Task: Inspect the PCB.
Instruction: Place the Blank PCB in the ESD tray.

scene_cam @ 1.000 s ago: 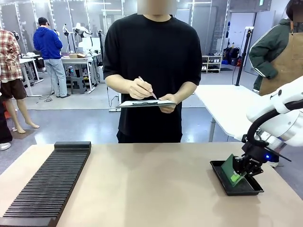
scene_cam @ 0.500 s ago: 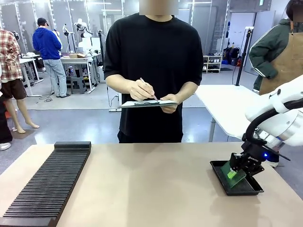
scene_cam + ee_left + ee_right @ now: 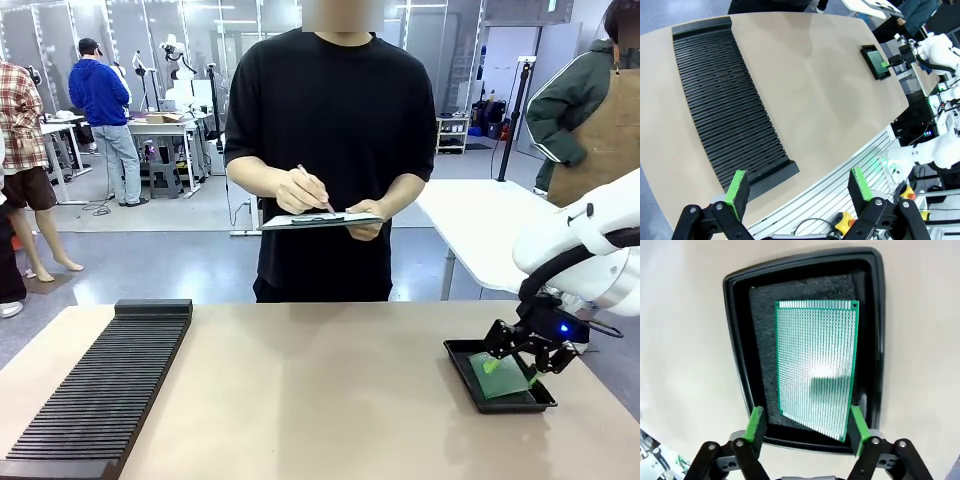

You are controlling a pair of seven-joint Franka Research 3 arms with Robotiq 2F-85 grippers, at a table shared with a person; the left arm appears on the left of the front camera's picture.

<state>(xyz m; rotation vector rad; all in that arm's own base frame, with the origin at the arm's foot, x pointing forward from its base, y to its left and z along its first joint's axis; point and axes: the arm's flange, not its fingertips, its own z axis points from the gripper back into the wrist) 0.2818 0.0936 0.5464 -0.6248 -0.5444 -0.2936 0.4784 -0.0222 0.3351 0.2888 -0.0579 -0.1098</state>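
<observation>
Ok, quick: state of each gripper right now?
Left gripper: open, holding nothing, above the table.
Right gripper: open, fingers either side of the near end of the PCB, which lies in the black tray.

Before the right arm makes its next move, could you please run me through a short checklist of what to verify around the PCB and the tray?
1. PCB inside the black tray: ok.
2. Right gripper released: ok, pads stand apart beside the board's near edge.
3. PCB lying fully flat: cannot tell.
4. Left gripper out of the way: ok, open, above the slotted rack.
5. Person's hands clear of the tray: ok, holding the clipboard.
</observation>
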